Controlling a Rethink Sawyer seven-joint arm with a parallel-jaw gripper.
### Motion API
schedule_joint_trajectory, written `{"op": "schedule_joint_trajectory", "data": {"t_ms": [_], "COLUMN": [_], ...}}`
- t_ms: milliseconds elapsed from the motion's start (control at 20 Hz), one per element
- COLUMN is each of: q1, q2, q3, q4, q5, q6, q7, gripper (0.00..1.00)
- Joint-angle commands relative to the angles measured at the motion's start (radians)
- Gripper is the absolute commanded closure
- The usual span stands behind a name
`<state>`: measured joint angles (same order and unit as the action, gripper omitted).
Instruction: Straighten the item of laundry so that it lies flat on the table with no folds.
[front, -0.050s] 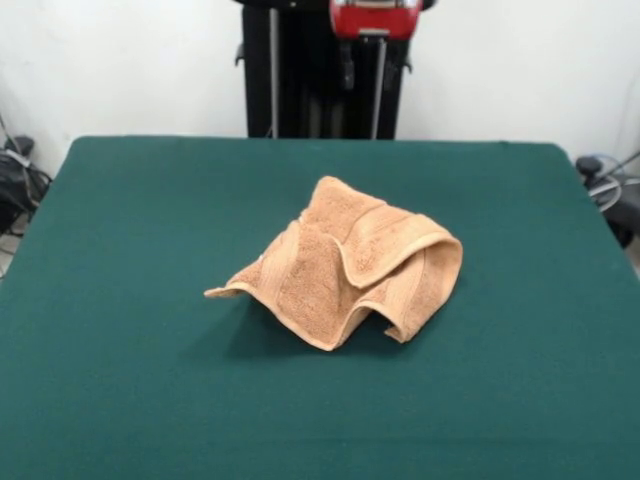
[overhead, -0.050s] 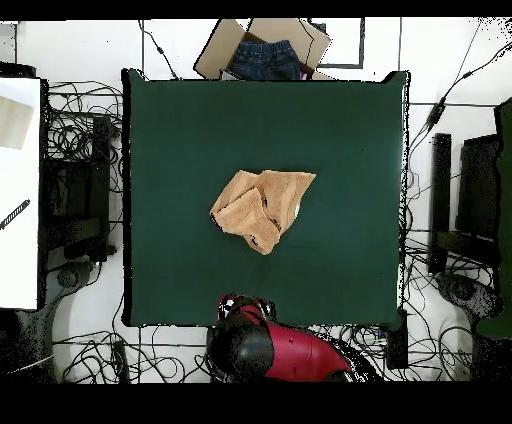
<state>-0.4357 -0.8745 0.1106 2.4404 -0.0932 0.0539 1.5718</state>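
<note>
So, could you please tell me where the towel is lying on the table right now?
The towel sits crumpled near the middle of the green table, slightly right of centre in the front view; in the overhead view it lies about mid-table, clear of every edge.

A cardboard box (overhead, -0.050s: 262, 48) holding folded blue denim (overhead, -0.050s: 266, 60) is seen at twelve o'clock in the overhead view. Tangled black cables (overhead, -0.050s: 85, 100) are spread over the white floor at nine and three o'clock. A white panel (overhead, -0.050s: 20, 190) is set at nine o'clock. Dark equipment (overhead, -0.050s: 478, 200) is placed at three o'clock. In the front view, cables (front, -0.050s: 18, 180) are seen at nine o'clock.
</note>
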Motion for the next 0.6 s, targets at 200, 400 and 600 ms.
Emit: {"op": "schedule_joint_trajectory", "data": {"t_ms": [200,400,600], "q1": [-0.026,-0.027,-0.018], "q2": [0.187,0.21,0.231], "q3": [0.109,0.114,0.112], "q4": [-0.144,-0.171,-0.2], "q5": [-0.033,-0.038,-0.037], "q6": [-0.005,-0.006,0.014], "q7": [0.096,0.09,0.087], "gripper": [0.0,0.0,0.0]}}
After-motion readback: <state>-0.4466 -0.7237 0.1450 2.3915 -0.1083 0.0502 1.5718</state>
